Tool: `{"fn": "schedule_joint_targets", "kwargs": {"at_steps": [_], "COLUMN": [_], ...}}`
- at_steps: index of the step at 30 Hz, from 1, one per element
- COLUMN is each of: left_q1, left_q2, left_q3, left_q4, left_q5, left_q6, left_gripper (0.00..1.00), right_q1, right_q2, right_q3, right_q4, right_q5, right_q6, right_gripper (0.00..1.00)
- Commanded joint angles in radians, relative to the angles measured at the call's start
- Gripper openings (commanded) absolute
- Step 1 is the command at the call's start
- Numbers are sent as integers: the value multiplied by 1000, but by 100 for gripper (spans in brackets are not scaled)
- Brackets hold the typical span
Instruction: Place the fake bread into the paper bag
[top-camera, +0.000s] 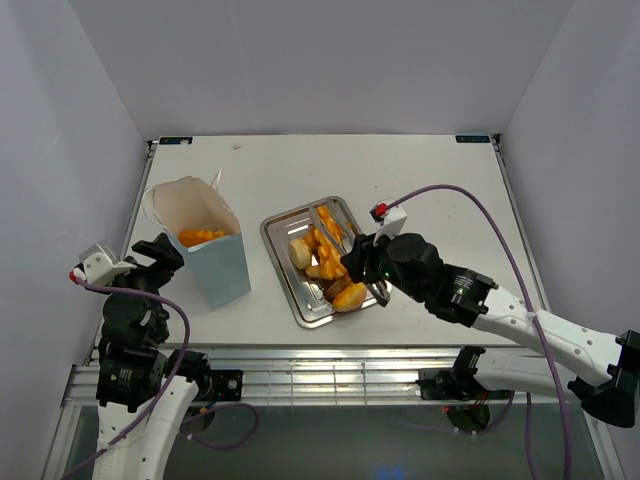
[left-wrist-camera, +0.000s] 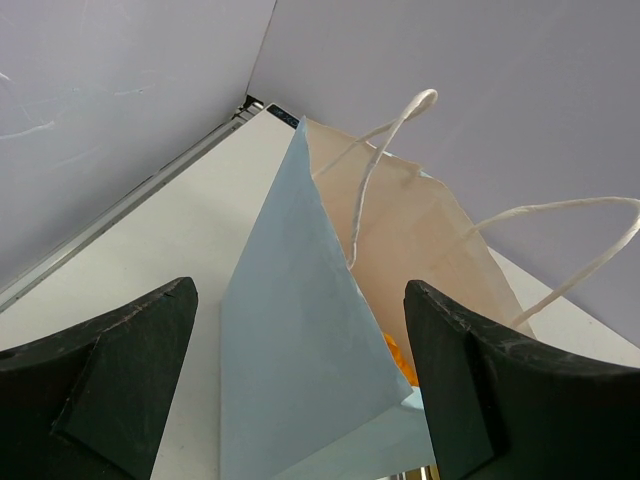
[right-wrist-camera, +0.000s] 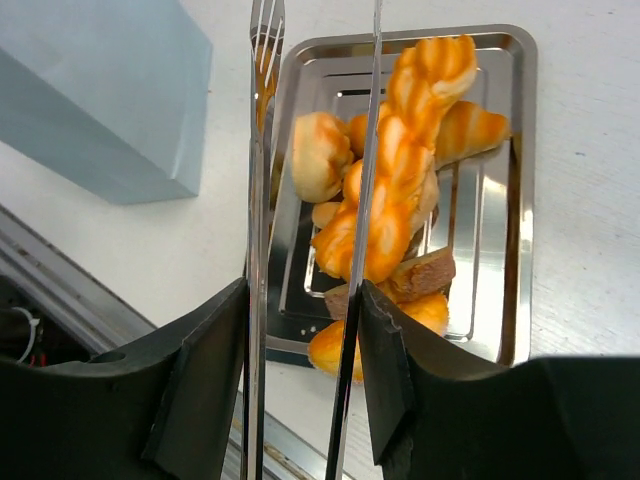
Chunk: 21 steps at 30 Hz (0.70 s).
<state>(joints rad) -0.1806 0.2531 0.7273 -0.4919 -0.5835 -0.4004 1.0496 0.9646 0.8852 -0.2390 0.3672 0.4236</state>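
Right jaws pinch steel tongs (right-wrist-camera: 258, 200), tips apart over the fake bread (right-wrist-camera: 385, 235) on the tray (right-wrist-camera: 521, 200); left jaws spread beside the paper bag (top-camera: 218, 268). Straddle the twisted piece (right-wrist-camera: 418, 105) before you squeeze.

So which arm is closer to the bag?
Left. The left fingers are open beside the bag; the right fingers, holding tongs, are over the tray beside it.

Glossy orange-golden bread (top-camera: 325, 258) heaped in the tray (top-camera: 290, 228), a long twist (right-wrist-camera: 400, 170) on top, with more orange bread inside the bag (top-camera: 215, 268), pale blue, upright, open-topped, white string handles, just left of the tray.
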Motion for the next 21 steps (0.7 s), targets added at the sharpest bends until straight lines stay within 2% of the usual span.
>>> {"fn": "schedule_joint_targets", "kwargs": {"at_steps": [1, 9, 21], "left_q1": [-3, -5, -3], "left_q2": [2, -2, 2], "left_q3": [-5, -5, -6], "left_q4": [10, 13, 15], "left_q5": [20, 22, 30], "left_q6": [11, 11, 11], "left_gripper": [95, 95, 95], "right_q1": [-36, -148, -197], "right_q2": [14, 85, 125], "right_q3": [11, -52, -141], "right_q4": [17, 35, 130], "right_q5": [73, -71, -195], "right_q6": [6, 58, 98], "right_gripper": [52, 51, 52]}}
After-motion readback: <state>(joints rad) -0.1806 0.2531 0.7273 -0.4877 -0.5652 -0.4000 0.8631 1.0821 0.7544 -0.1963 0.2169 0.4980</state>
